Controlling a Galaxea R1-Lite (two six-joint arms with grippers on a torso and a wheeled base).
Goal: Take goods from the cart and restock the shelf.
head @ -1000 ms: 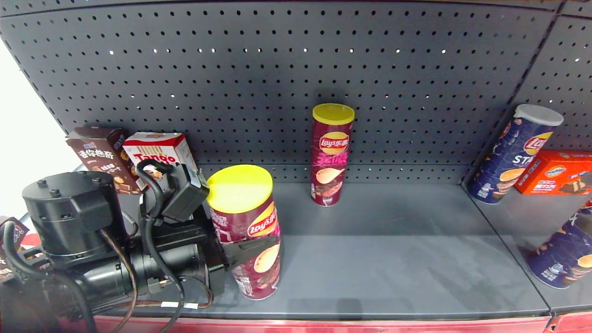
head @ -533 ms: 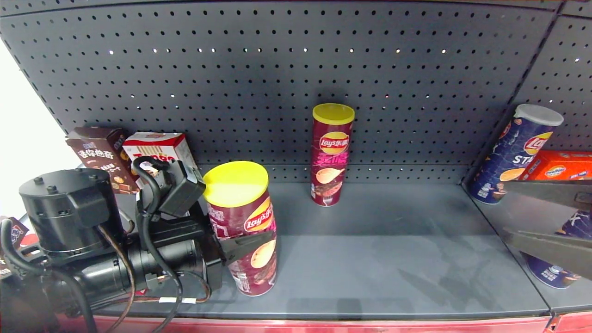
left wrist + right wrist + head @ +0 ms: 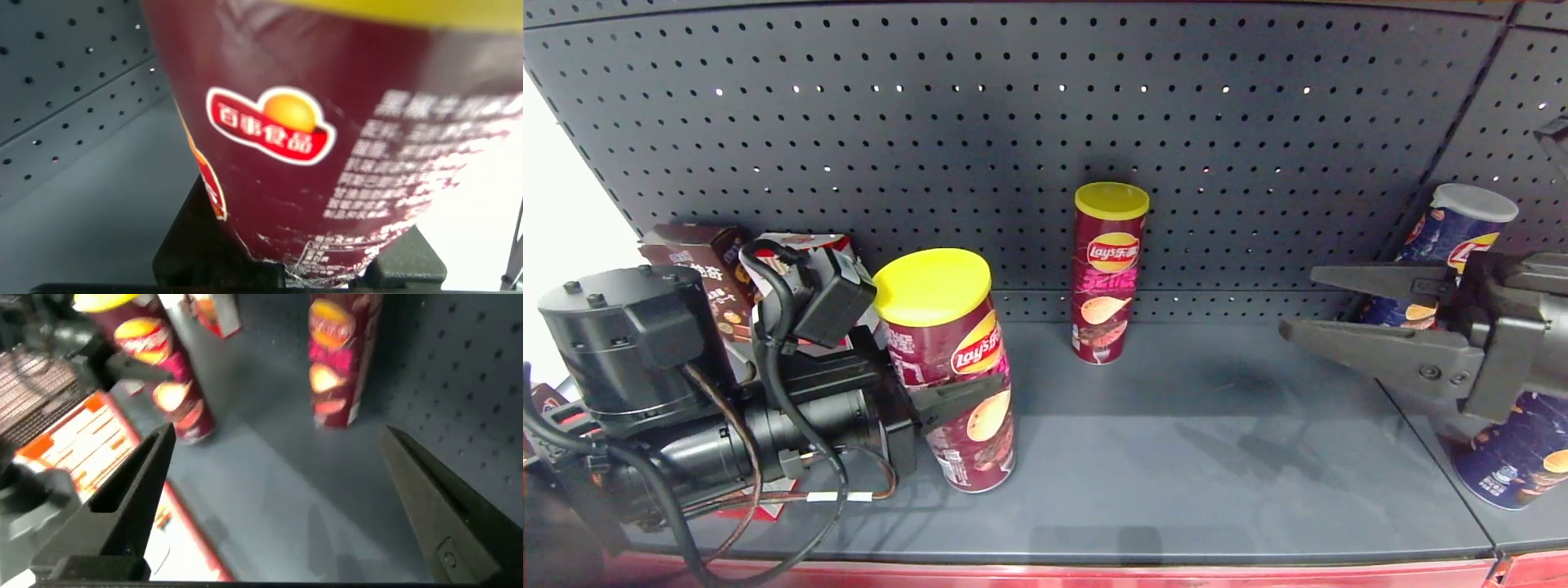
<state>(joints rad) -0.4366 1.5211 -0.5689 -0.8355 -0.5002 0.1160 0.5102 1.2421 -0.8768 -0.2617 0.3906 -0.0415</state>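
The left hand clamps the chip can at mid-body, upright at the left front of the shelf. Judged light, stiff, thin-walled and smooth: hold mid-body, moderate force. The right hand is wide open, empty.

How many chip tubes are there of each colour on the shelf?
Maroon cardboard chip tubes with yellow lids: 2 (front maroon tube, back maroon tube)
Dark blue cardboard chip tubes: 2 (grey-lidded blue tube, blue tube at the right edge)
Total: 4
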